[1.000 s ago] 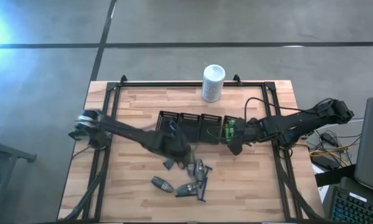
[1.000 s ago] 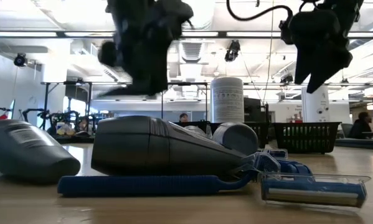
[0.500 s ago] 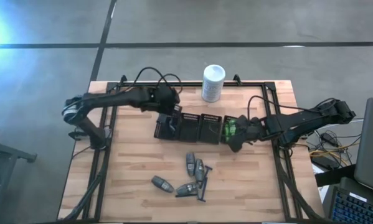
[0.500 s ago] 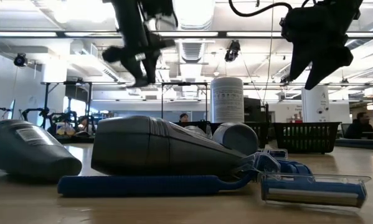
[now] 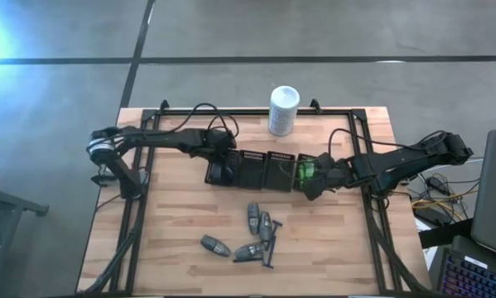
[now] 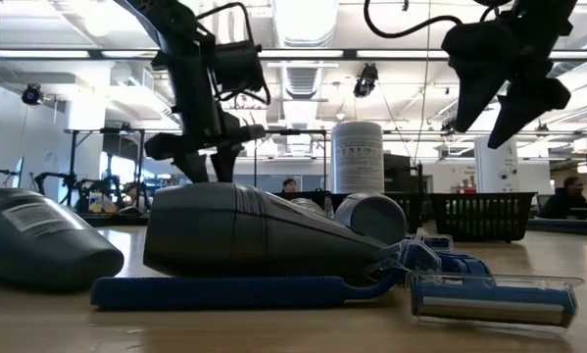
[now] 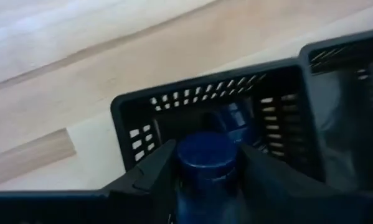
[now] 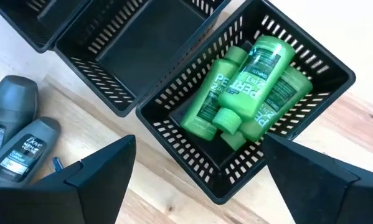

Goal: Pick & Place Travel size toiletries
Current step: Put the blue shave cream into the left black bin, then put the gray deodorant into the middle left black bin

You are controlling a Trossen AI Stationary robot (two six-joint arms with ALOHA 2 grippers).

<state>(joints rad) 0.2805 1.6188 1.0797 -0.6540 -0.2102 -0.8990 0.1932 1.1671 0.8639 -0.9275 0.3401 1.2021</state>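
Note:
My left gripper [image 5: 223, 170] [image 7: 205, 171] stands over the left end compartment of the black mesh tray [image 5: 256, 154] [image 7: 174, 102], shut on a dark grey-blue tube. Another dark item [image 7: 236, 118] lies in that compartment. My right gripper [image 5: 314, 178] [image 8: 205, 183] hangs open above the right end compartment, where green bottles [image 8: 248, 87] [image 5: 306, 170] lie piled. On the near half of the table lie several grey tubes [image 5: 256, 217] [image 5: 214, 245] [image 6: 254, 230] and a blue-handled razor [image 5: 269, 248] [image 6: 244, 289]. My left gripper pinches the tube between its two fingers [image 7: 152, 177], which come from above, pointing down. The tube lies along the fingers, and its round cap end [image 7: 205, 154] sticks out past them toward the compartment's floor. It is lifted clear of the table.
A tall white canister [image 5: 283, 110] [image 6: 357, 157] stands at the far edge behind the tray. The tray's two middle compartments [image 5: 268, 165] [image 8: 136, 50] show dark floors. A black frame [image 5: 372, 190] borders the table, with cables at the right.
My left gripper has risen from the pile of tubes with one tube, crossed toward the far edge to the tray's left end compartment, and come down over it. That tube is gone from the table. In the low view my right gripper's fingers have stayed apart.

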